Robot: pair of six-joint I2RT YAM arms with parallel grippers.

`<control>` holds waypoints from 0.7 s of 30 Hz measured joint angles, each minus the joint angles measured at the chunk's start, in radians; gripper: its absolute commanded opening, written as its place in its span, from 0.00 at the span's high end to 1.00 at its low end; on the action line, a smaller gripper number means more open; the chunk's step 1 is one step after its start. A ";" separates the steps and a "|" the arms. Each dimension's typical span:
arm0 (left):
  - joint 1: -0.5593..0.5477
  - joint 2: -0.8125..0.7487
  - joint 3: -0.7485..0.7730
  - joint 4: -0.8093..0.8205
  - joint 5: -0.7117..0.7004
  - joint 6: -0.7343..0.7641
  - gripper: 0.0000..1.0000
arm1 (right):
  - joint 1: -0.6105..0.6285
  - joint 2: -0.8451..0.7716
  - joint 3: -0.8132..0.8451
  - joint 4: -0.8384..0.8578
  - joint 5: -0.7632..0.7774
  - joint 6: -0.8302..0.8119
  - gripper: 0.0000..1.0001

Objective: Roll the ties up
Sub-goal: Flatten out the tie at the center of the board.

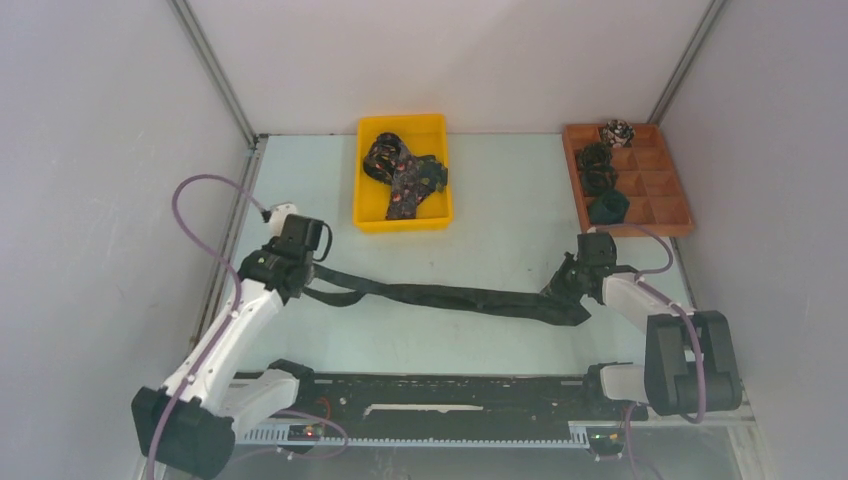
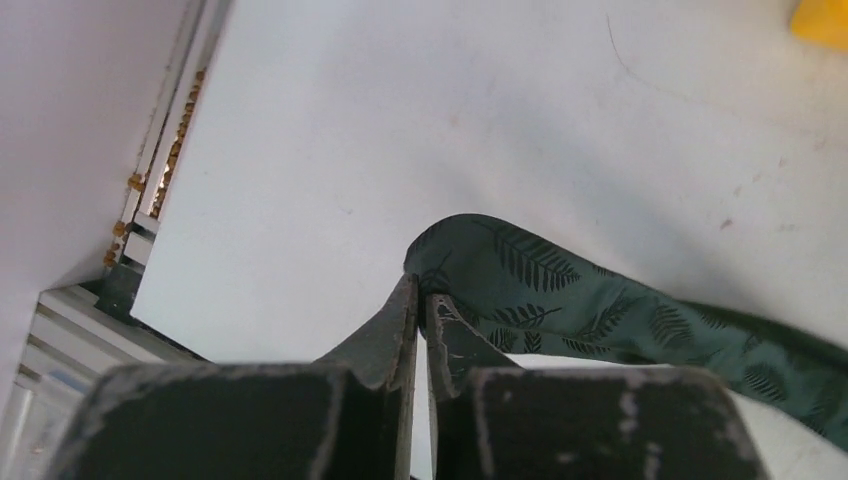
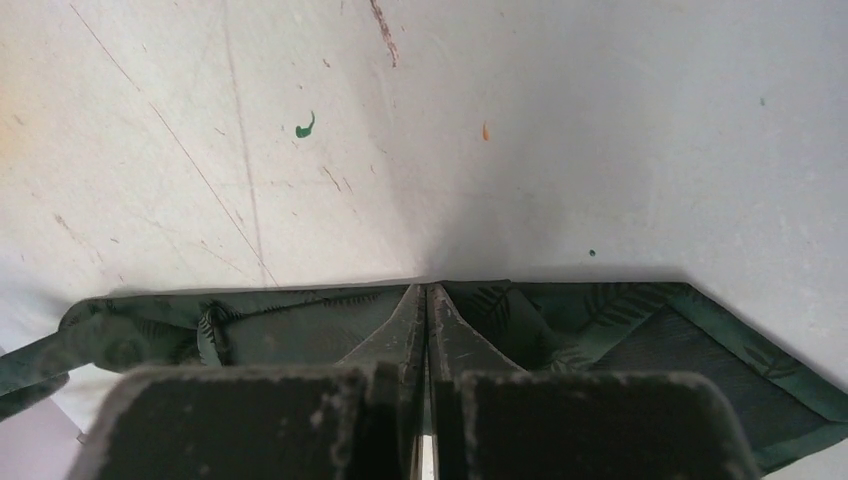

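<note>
**Top view.** One green tie point(image 1: 450, 297) lies stretched on the table point(image 1: 500, 225); its long axis runs left to right across the near half. It lies well apart from the yellow bin point(image 1: 403, 226) of loose ties point(image 1: 405, 172) at the back. It is also well apart from the brown tray point(image 1: 662, 186) at the back right, whose left-hand compartments hold rolled ties point(image 1: 600, 180). The left fingers point(image 1: 312, 284) meet the tie at its left end and the right fingers point(image 1: 566, 288) at its right end; each arm stands at its own end, and neither is nearer the middle.

**Left wrist view.** The fingers are closed together, pinching a rounded fold of fern-patterned cloth; the rest of the tie leads off to their right, low over the table. In the top view this end appears doubled back on itself.

**Right wrist view.** The fingers are likewise closed, gripping the far edge of the broad end; the pointed blade spreads to their right and the narrower run leads off to their left.

**Reading.** The tie appears to be held out straight between the two arms, with rolling itself not yet begun. Any roll must travel along the long axis, from one gripped end toward the other; the doubled left end would probably need flattening first.
</note>
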State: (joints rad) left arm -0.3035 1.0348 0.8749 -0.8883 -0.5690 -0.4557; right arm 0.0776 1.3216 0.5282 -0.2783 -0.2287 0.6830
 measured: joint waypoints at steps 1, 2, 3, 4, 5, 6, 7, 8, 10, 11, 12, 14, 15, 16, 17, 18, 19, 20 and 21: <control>0.009 -0.025 -0.008 0.009 -0.018 -0.016 0.86 | -0.002 -0.007 -0.006 0.004 0.000 0.002 1.00; 0.021 -0.060 -0.022 0.019 -0.037 -0.033 0.83 | -0.007 -0.021 -0.016 0.006 0.004 0.003 1.00; 0.027 -0.081 -0.030 0.024 -0.045 -0.039 0.79 | -0.009 -0.030 -0.022 0.005 0.005 0.005 1.00; 0.037 -0.122 -0.052 0.045 -0.058 -0.055 0.76 | -0.013 -0.051 -0.035 0.004 0.009 0.007 1.00; 0.043 -0.154 -0.069 0.060 -0.067 -0.066 0.75 | -0.018 -0.069 -0.044 0.001 0.014 0.009 1.00; 0.046 -0.187 -0.087 0.074 -0.076 -0.074 0.74 | -0.022 -0.085 -0.051 -0.002 0.019 0.009 1.00; 0.048 -0.221 -0.110 0.099 -0.082 -0.088 0.72 | -0.027 -0.102 -0.056 -0.007 0.026 0.010 1.00; 0.049 -0.253 -0.134 0.121 -0.087 -0.099 0.65 | -0.033 -0.118 -0.060 -0.013 0.029 0.010 1.00; 0.049 -0.306 -0.184 0.166 -0.095 -0.123 0.38 | -0.046 -0.142 -0.060 -0.019 0.036 0.009 1.00; 0.049 -0.325 -0.212 0.190 -0.101 -0.136 0.29 | -0.050 -0.148 -0.060 -0.019 0.039 0.009 1.00; 0.049 -0.339 -0.236 0.206 -0.106 -0.149 0.25 | -0.056 -0.153 -0.060 -0.019 0.040 0.009 1.00; 0.051 -0.351 -0.274 0.232 -0.108 -0.177 0.23 | -0.063 -0.159 -0.060 -0.020 0.042 0.009 1.00; 0.051 -0.352 -0.285 0.238 -0.106 -0.185 0.22 | -0.064 -0.161 -0.060 -0.020 0.042 0.008 1.00; 0.051 -0.353 -0.290 0.241 -0.099 -0.191 0.22 | -0.068 -0.164 -0.060 -0.022 0.041 0.008 1.00; 0.051 -0.350 -0.291 0.244 -0.089 -0.193 0.22 | -0.075 -0.169 -0.060 -0.026 0.039 0.007 1.00; 0.051 -0.351 -0.290 0.251 -0.076 -0.194 0.22 | -0.081 -0.177 -0.060 -0.030 0.040 0.005 1.00; 0.051 -0.356 -0.286 0.254 -0.062 -0.194 0.22 | -0.088 -0.188 -0.060 -0.036 0.042 0.004 1.00; 0.052 -0.359 -0.280 0.256 -0.047 -0.191 0.22 | -0.092 -0.203 -0.060 -0.042 0.043 0.002 0.93; 0.052 -0.362 -0.269 0.257 -0.024 -0.188 0.22 | -0.096 -0.218 -0.060 -0.048 0.045 -0.002 0.83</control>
State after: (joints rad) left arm -0.2516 0.6724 0.6060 -0.6308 -0.5934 -0.6434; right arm -0.0185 1.1038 0.4679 -0.3267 -0.1833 0.6807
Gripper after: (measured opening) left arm 0.776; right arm 0.007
